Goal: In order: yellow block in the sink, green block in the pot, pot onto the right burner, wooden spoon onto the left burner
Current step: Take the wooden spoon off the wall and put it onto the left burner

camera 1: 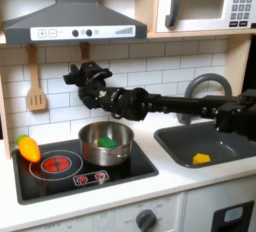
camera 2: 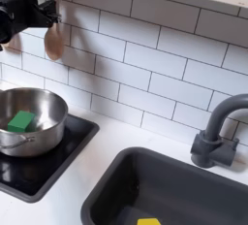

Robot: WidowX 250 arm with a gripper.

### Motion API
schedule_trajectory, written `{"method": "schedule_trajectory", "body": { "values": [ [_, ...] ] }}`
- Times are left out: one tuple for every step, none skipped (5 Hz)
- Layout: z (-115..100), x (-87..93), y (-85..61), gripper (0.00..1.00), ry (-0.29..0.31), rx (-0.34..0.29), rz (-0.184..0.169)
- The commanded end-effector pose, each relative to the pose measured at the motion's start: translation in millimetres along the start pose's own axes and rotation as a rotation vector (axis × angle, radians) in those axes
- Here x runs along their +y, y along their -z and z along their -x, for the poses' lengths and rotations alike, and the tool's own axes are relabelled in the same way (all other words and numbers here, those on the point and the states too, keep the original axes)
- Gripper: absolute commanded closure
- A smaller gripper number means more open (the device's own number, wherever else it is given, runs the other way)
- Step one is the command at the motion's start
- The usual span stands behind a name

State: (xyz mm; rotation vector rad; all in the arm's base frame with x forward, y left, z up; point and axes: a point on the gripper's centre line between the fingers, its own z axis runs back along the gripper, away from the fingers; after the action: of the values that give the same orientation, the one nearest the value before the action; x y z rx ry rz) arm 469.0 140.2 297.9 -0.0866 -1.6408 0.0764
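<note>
In both exterior views the gripper (camera 1: 82,74) (camera 2: 44,14) is at the tiled wall (camera 2: 145,64), upper left, by the wooden spoon (camera 2: 55,41); whether the jaws grip it I cannot tell. The green block (camera 2: 21,121) lies in the pot (camera 1: 106,143). The yellow block (camera 1: 201,158) sits in the sink (camera 1: 215,141).

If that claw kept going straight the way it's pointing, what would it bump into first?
Probably the wooden spoon hanging on the wall: the gripper points toward its handle in the second exterior view. Depth is unclear, so it may already be touching.

A slotted wooden spatula (camera 1: 36,86) hangs on tiles; what looks like a toy vegetable (camera 1: 29,148) lies on the stove.
</note>
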Motion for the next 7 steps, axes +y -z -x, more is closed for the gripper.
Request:
{"method": "schedule_trajectory", "body": {
  "values": [
    [-0.8, 1.6, 3.4, 0.00, -0.001, 0.000, -0.003],
    [0.6, 0.5, 5.9, 0.00, 0.001, 0.000, 0.006],
    [2.0, 0.4, 6.3, 0.00, 0.001, 0.003, 0.003],
    [4.5, -1.9, 8.5, 0.00, -0.001, 0.007, 0.010],
    [1.7, -9.8, 13.0, 0.00, 0.004, -0.005, 0.026],
    [2.4, -7.3, 13.0, 0.00, 0.003, -0.004, 0.020],
    [2.9, -6.2, 11.9, 1.00, -0.002, -0.008, 0.010]
  ]
}}
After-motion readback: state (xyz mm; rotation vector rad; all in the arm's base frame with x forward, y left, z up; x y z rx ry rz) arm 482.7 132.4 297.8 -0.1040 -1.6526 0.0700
